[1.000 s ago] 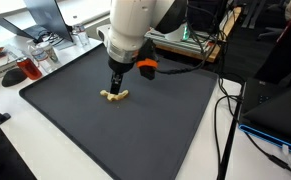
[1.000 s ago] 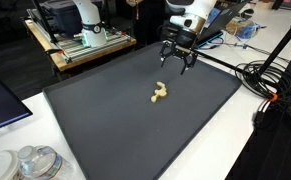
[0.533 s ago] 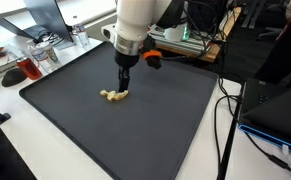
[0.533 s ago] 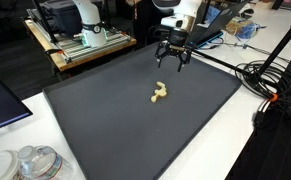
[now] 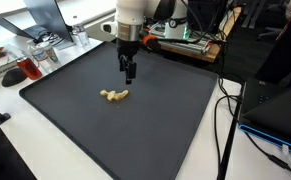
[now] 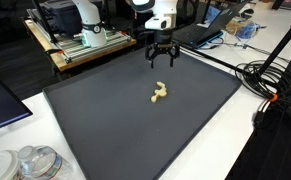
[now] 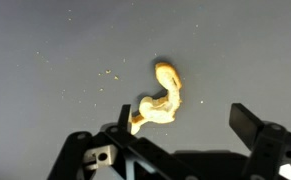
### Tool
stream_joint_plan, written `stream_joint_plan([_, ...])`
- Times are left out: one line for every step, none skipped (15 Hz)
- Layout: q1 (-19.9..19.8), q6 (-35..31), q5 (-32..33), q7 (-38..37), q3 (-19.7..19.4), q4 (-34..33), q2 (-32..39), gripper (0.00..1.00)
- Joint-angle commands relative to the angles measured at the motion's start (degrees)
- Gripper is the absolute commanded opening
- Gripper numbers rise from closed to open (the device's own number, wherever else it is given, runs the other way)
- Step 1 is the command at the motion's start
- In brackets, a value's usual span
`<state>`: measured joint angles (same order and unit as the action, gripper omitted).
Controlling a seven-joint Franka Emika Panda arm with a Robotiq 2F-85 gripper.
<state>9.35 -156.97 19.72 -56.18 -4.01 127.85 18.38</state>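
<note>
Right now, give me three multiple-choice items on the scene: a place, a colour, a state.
1. Where does the tan piece lie? A on the mat; B on the floor; C between the jaws.
2. What colour is the mat? A white; B dark grey; C red.
3. How is the gripper? A shut on the piece; B shut, empty; C open, above the mat.
Answers: A, it rests on the mat in both exterior views; B, the surface is dark grey; C, the jaws stand apart, clear of the piece.
</note>
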Motion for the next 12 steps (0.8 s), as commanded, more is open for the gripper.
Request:
stream_joint_plan([-7.26,-4.85,-9.28,15.44,7.07,7.71,-5.88,1.0])
stream_joint_plan([-9.72,-5.37,-12.6,19.86,9.86,8.76,-6.6,1.0])
stream_joint_plan([-12.44,-5.97,-15.87,24.13,12.9,9.61,-7.14,1.0])
stream_joint_plan([-14.76,-6.01,-19.61,28.52,15.47,10.05,-7.5,1.0])
stream_joint_plan([-17.09,-5.63,-23.59,32.89,18.0,10.22,-7.71,1.0])
stream_joint_plan([-19.48,-5.03,-27.99,37.23,20.51,10.15,-7.84,1.0])
stream_joint_plan([-20.83,-4.14,-32.33,41.4,21.63,9.99,-8.16,1.0])
stream_joint_plan([-22.99,-3.34,-36.72,45.46,23.48,9.6,-8.22,1.0])
stream_joint_plan([-24.65,-1.65,-40.45,48.65,24.56,9.02,-8.44,1.0])
stream_joint_plan([-26.27,-0.38,-44.01,51.83,25.37,8.55,-8.64,1.0])
stream_joint_plan([-22.68,1.43,-48.95,55.79,21.12,7.9,-9.13,1.0])
stream_joint_plan([-22.88,3.31,-51.31,57.84,20.07,7.57,-9.52,1.0])
